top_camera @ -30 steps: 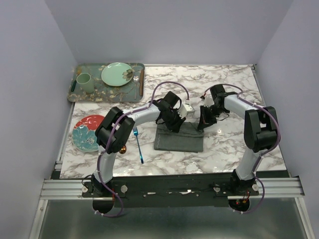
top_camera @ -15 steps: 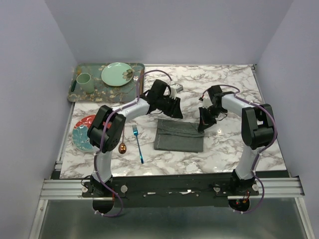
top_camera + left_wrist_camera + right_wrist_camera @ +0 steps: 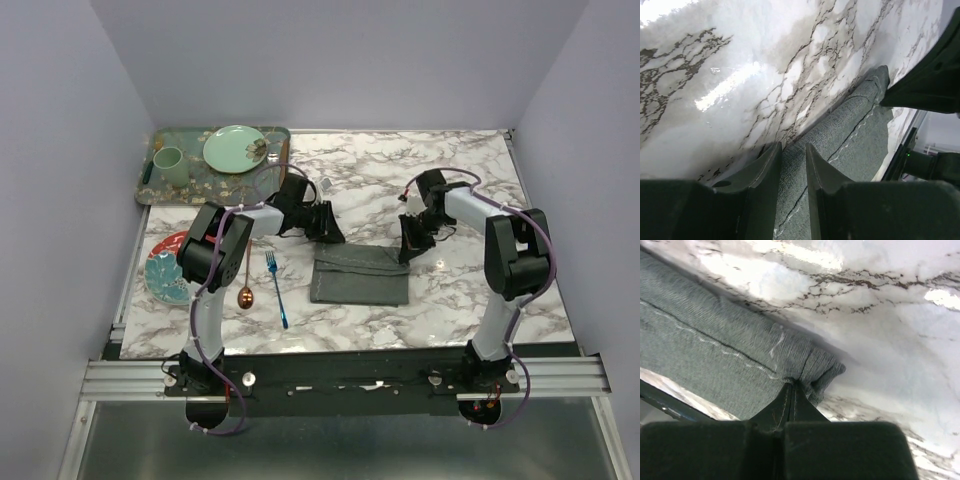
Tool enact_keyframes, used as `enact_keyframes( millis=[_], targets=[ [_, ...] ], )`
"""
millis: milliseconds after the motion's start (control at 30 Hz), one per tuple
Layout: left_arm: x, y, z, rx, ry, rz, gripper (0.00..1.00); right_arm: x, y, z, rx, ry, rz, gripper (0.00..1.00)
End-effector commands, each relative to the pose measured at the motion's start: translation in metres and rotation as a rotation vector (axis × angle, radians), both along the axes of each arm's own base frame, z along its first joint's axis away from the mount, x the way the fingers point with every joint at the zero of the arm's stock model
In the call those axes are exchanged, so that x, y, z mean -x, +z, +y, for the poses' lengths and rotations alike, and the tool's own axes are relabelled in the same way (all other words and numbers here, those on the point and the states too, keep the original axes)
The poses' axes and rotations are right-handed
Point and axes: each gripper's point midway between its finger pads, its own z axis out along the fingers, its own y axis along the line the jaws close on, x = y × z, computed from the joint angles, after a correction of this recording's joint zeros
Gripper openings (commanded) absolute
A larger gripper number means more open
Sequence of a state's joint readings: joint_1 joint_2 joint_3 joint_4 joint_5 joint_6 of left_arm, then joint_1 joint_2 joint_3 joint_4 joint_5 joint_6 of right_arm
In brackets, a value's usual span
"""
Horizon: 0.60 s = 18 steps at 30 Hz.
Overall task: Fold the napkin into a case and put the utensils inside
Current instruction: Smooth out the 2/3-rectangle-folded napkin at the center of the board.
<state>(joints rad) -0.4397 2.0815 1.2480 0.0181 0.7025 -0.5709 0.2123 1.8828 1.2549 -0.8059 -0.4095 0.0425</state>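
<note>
The dark grey napkin (image 3: 360,276) lies folded into a flat band at the table's middle. My right gripper (image 3: 405,250) is shut on its far right corner, and the cloth bunches at the fingertips in the right wrist view (image 3: 792,382). My left gripper (image 3: 330,230) hovers by the napkin's far left corner. Its jaws stand a narrow gap apart with nothing between them (image 3: 792,146), and the napkin (image 3: 855,140) lies beyond. The blue fork (image 3: 277,290) and the copper spoon (image 3: 245,296) lie left of the napkin.
A red and teal plate (image 3: 168,266) sits at the left edge. A patterned green tray (image 3: 200,190) at the back left holds a green plate (image 3: 235,148) and a green cup (image 3: 170,165). The table's right edge is near the right arm.
My left gripper has moved off the napkin and swung back and to the left, past its far left corner. The napkin now lies uncovered. The right gripper has stayed on its corner.
</note>
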Motion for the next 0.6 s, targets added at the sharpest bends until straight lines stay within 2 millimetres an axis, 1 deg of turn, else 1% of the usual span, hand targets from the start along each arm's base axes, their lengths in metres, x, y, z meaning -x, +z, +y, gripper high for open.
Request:
enact_keyframes(
  millis=[0,67,100,133,167,200,233,267,333,400,433,500,533,567],
  targets=[
    [-0.003,0.028,-0.005,0.081,-0.001,-0.082,0.38,0.005,-0.02,-0.008,0.086,0.042,0.047,0.01],
    [-0.004,0.054,-0.013,0.141,-0.016,-0.129,0.42,0.003,-0.02,-0.009,0.099,0.044,0.036,0.01],
    [-0.001,0.061,-0.019,0.165,-0.009,-0.107,0.43,0.002,-0.02,-0.011,0.107,0.071,0.024,0.01],
    [0.002,0.065,-0.024,0.188,-0.015,-0.097,0.46,0.002,-0.02,-0.012,0.11,0.071,0.025,0.01],
    [0.004,0.074,-0.031,0.23,-0.035,-0.107,0.47,0.002,-0.02,-0.012,0.112,0.074,0.026,0.01],
    [0.006,0.077,-0.036,0.251,-0.039,-0.093,0.48,0.002,-0.02,-0.011,0.112,0.072,0.028,0.01],
    [0.014,0.078,-0.046,0.275,-0.047,-0.052,0.51,0.002,-0.021,-0.012,0.115,0.072,0.032,0.01],
    [0.014,0.082,-0.052,0.303,-0.055,-0.063,0.52,0.002,-0.021,-0.012,0.116,0.072,0.032,0.01],
    [0.024,0.079,-0.063,0.329,-0.067,-0.01,0.55,0.002,-0.022,-0.013,0.126,0.072,0.033,0.01],
    [0.027,0.078,-0.069,0.34,-0.071,-0.012,0.58,0.001,-0.021,-0.014,0.13,0.073,0.03,0.01],
    [0.028,0.069,-0.07,0.331,-0.066,0.01,0.58,0.001,-0.022,-0.015,0.132,0.071,0.032,0.01],
    [0.032,0.059,-0.073,0.325,-0.055,0.058,0.58,0.002,-0.022,-0.014,0.131,0.07,0.034,0.01],
    [0.032,0.044,-0.072,0.308,-0.035,0.094,0.58,0.003,-0.023,-0.015,0.138,0.068,0.04,0.01],
    [0.03,0.037,-0.068,0.301,-0.013,0.122,0.58,0.003,-0.023,-0.015,0.139,0.067,0.04,0.01]
  ],
)
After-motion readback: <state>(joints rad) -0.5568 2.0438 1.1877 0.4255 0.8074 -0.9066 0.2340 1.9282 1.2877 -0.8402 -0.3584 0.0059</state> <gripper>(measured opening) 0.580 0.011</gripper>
